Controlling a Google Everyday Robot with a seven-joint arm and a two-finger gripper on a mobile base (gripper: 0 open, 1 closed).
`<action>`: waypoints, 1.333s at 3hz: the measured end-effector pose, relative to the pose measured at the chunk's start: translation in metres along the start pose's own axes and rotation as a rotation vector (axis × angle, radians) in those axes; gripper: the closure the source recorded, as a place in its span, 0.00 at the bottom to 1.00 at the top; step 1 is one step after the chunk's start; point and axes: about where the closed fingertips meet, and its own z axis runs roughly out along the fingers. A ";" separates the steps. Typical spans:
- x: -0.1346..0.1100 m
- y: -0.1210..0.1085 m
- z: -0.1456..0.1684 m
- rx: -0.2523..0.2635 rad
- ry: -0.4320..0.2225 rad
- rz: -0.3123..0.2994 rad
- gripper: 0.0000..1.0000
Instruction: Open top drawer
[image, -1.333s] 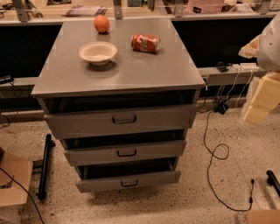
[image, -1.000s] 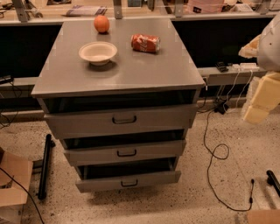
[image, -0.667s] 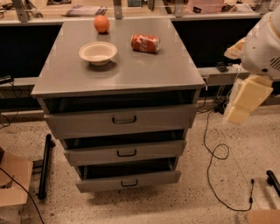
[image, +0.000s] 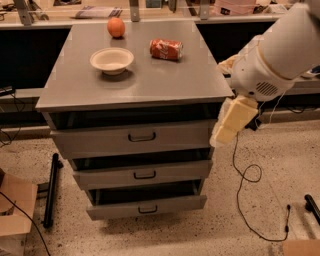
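Note:
The grey cabinet has three drawers. The top drawer (image: 100, 140) is the widest, with a flat grey front and a small dark loop handle (image: 142, 136) at its centre. A dark gap shows above its front. My gripper (image: 226, 129) hangs from the white arm (image: 280, 50) at the cabinet's right front corner, level with the top drawer's right end and well to the right of the handle. It touches no handle.
On the cabinet top (image: 150, 85) stand a white bowl (image: 112, 60), a red can on its side (image: 166, 49) and an orange (image: 116, 27). Two narrower drawers (image: 144, 175) (image: 147, 208) sit below. Black cables (image: 250, 175) lie on the floor at right; a black bar (image: 50, 190) and cardboard (image: 15, 205) lie at left.
The arm and gripper have swung in from the right edge of the view, leftward and down, to the cabinet's right front corner. The drawers have not moved.

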 end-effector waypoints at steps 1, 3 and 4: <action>-0.004 -0.003 0.001 0.011 -0.012 -0.001 0.00; -0.004 0.007 0.051 -0.056 -0.016 0.055 0.00; -0.006 0.013 0.116 -0.127 -0.068 0.069 0.00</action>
